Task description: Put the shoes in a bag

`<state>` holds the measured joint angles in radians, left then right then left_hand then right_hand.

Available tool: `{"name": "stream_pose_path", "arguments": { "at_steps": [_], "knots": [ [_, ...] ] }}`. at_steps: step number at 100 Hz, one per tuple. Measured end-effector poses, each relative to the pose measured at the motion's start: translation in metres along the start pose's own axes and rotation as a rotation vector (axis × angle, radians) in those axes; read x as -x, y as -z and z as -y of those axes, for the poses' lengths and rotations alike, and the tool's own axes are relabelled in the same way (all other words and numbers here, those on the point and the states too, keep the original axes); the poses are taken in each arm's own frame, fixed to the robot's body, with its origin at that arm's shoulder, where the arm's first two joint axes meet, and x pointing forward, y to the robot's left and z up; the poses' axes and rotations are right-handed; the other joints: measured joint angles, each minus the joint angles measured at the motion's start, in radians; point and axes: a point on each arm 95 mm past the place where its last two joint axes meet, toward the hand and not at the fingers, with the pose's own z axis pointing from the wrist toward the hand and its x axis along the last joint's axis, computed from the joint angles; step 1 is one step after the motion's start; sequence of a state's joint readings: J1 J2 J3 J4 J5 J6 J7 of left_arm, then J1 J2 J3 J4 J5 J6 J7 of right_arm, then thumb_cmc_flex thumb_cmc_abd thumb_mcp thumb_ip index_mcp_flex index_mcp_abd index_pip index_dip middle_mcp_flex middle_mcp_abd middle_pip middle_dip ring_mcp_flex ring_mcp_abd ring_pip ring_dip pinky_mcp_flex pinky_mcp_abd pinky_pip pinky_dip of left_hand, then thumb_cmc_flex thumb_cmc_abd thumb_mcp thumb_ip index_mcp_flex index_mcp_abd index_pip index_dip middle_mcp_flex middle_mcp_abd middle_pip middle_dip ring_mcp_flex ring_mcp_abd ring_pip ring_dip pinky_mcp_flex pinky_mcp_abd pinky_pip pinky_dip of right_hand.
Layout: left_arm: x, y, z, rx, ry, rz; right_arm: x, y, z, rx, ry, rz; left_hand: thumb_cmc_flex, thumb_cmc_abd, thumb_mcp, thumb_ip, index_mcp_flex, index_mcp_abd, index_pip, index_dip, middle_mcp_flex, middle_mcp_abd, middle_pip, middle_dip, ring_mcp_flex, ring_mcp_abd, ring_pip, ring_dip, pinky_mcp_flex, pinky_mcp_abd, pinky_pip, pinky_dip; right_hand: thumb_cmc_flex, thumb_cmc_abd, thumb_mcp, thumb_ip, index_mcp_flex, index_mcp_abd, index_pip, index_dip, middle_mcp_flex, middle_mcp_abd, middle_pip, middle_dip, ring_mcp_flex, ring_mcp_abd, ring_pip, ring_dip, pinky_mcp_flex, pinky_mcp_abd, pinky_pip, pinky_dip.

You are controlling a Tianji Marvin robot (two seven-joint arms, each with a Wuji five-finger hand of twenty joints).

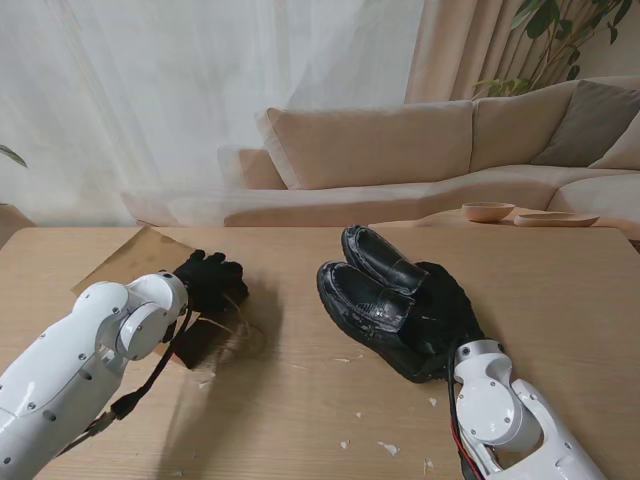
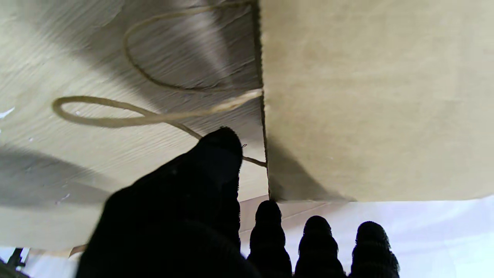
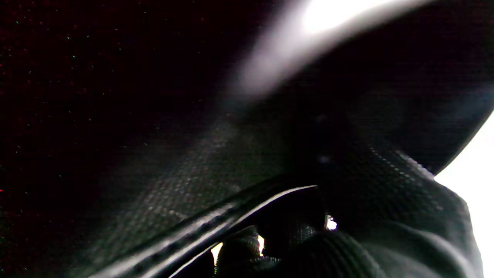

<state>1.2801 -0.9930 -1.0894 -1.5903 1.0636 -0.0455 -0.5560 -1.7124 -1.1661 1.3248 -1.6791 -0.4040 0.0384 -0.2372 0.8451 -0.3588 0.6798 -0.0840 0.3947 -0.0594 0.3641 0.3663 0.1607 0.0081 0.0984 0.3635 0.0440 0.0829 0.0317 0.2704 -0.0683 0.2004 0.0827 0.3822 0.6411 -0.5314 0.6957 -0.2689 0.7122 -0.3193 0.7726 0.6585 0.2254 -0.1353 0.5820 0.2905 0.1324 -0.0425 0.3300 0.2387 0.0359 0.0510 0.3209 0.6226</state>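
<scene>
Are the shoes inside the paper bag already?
No, both black shoes are held above the table, apart from the paper bag.

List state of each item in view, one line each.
Bag: on its side on the table, mouth open.
Bag handles: loose loops lying on the table.
Shoes: side by side, heels in the right robot hand.
Left robot hand: at the bag's mouth, grip unclear.
Right robot hand: holding the shoes.
</scene>
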Motion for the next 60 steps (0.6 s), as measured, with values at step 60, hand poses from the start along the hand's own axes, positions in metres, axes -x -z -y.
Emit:
{"name": "stream_pose_path", "arguments": {
  "at_steps": [60],
  "knots": [
    [-0.014,-0.017,-0.01,-0.039,0.035,-0.022,0.0,0.0,0.0,-0.001,-0.006,-0.001,0.33,0.039,-0.318,-0.004,0.283,0.124,0.441,0.131,0.033,-0.014,0.134,0.027,0.0,0.0,0.011,0.101,-0.001,-0.004,0.0,0.051,0.001,0.0,0.0,0.0,0.0,0.001,0.0,0.016,0.001,0.0,0.0,0.001,0.0,0.0,0.0,0.0,0.0,0.0,0.005,0.0]
  ]
}}
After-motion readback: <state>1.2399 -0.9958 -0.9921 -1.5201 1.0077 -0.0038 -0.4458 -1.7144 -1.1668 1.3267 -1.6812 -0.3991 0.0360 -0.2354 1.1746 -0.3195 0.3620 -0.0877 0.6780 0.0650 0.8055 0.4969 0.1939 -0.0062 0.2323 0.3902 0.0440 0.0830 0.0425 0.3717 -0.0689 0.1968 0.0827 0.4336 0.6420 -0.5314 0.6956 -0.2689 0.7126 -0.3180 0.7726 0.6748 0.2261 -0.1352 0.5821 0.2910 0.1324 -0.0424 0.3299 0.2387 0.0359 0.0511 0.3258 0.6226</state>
